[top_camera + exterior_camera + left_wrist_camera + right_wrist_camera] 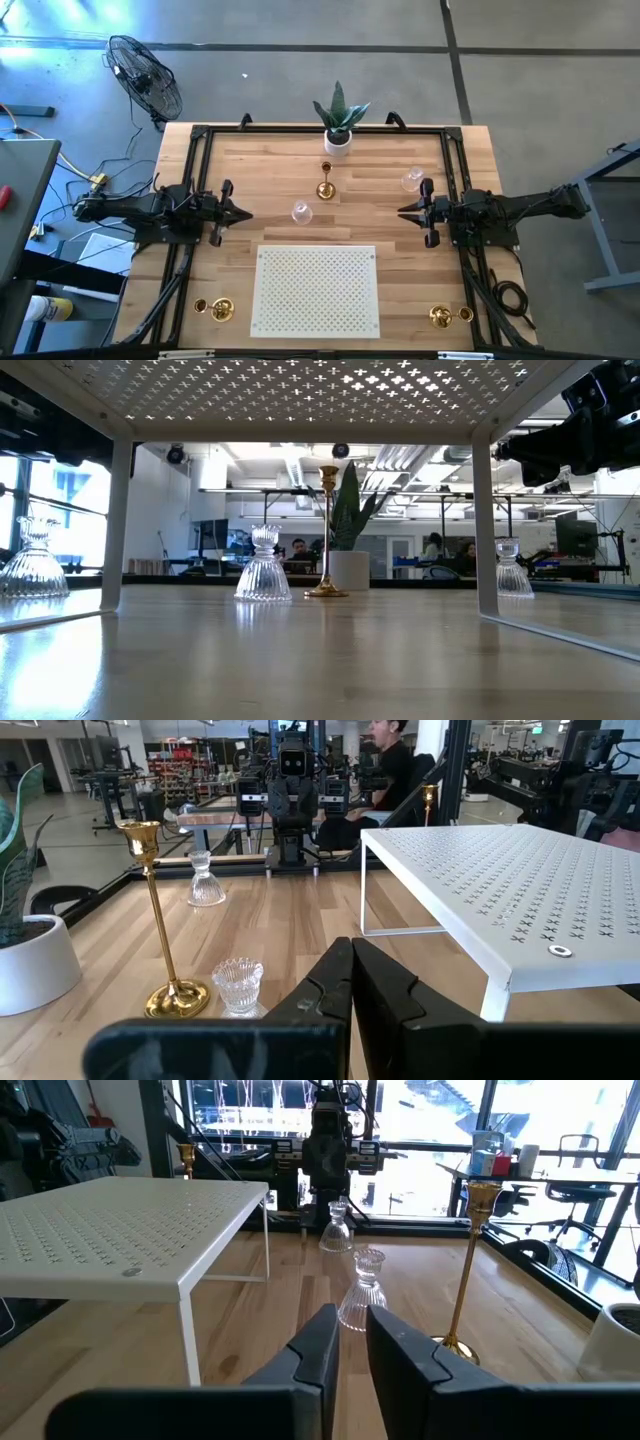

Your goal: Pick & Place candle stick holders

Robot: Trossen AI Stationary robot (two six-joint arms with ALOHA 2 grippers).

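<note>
A tall gold candle stick holder (325, 186) stands on its round base mid-table, in front of the plant pot. A clear glass holder (301, 212) stands near it, and another (412, 180) stands at the far right. A third glass holder (30, 560) shows at the left in the low view. Gold holders stand at the near left (215, 308) and near right (445, 316) corners. My left gripper (247, 213) is shut and empty, left of the middle glass holder. My right gripper (401, 211) is slightly open and empty, just near of the right glass holder.
A white perforated shelf on legs (317, 290) stands at the table's near middle. A white pot with a green plant (338, 140) stands at the far edge. A black rail frames the table (300, 128). People sit in the room beyond the table (298, 548).
</note>
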